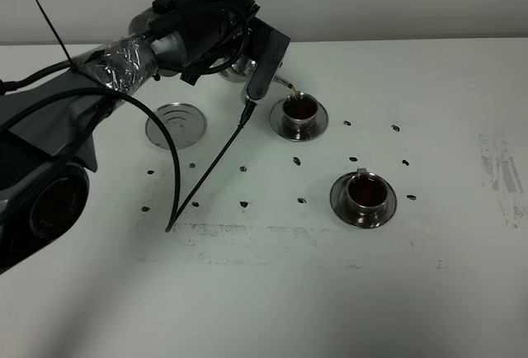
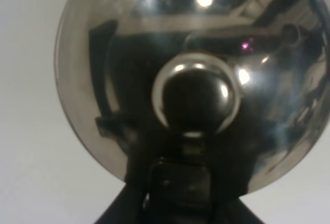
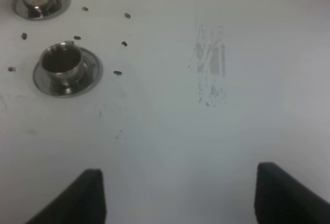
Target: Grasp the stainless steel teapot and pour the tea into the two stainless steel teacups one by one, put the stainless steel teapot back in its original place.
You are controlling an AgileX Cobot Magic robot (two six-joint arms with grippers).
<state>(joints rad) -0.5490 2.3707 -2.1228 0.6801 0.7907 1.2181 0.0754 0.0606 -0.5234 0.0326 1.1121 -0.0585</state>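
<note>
Teapot [image 1: 241, 68] held aloft, tipped, spout over far cup [image 1: 300, 108]; thin stream of tea [image 1: 293, 90] falling in. Left gripper [image 1: 247, 61] clamped on teapot, exact hold hidden behind arm. Near cup [image 1: 366, 191] already holds tea. Best to keep spout centred over cup, tilt gently, level off before rim. Steel disc [image 1: 176, 122] bare, awaiting pot. Right gripper [image 3: 180, 193] spread wide, idle, well apart.

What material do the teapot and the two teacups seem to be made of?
Teapot: polished metal, probably steel; its dome mirrors lamps and the arm. Teacups and their saucers: the same shiny metal look, with bright glints on the rims.
</note>
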